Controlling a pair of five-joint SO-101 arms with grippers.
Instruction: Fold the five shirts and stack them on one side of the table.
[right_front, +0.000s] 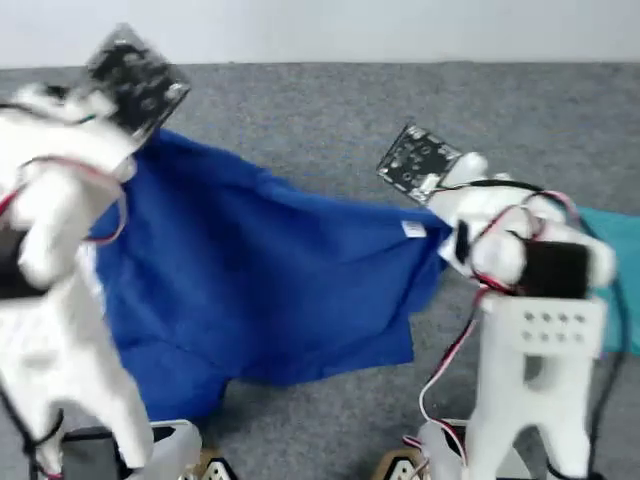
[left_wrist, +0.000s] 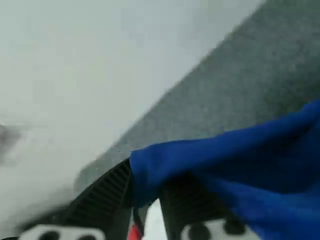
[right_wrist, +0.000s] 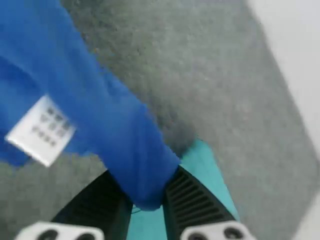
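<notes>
The grey table (right_front: 330, 100) takes up most of my overhead picture, and the blue shirt (right_front: 260, 270) is spread across its middle, hanging between my two arms. The far edge is held up off the surface, while the near part sags down onto the table in loose folds. At the right edge lies a teal cloth (right_front: 615, 270), partly behind the right arm. I take it for another of the shirts, but I cannot tell whether it is folded.

The left gripper (left_wrist: 145, 200) is clamped on one corner of the blue shirt, with cloth bunched between the ribbed jaws, up near the far side of the table by the wall (left_wrist: 75, 60). The right gripper (right_wrist: 147, 200) is pinched tight on the opposite edge, just above the teal cloth. The shirt's small white label (right_wrist: 40, 130) hangs just beside that grip, so I judge I have the collar end there.

As I read it, I am early in the task, spreading or laying out this shirt before its first fold. The next move calls for both arms travelling together with the edge kept taut, then lowering it so the cloth lands flat. The right side also has to stay off the teal cloth so it is not dragged along.
</notes>
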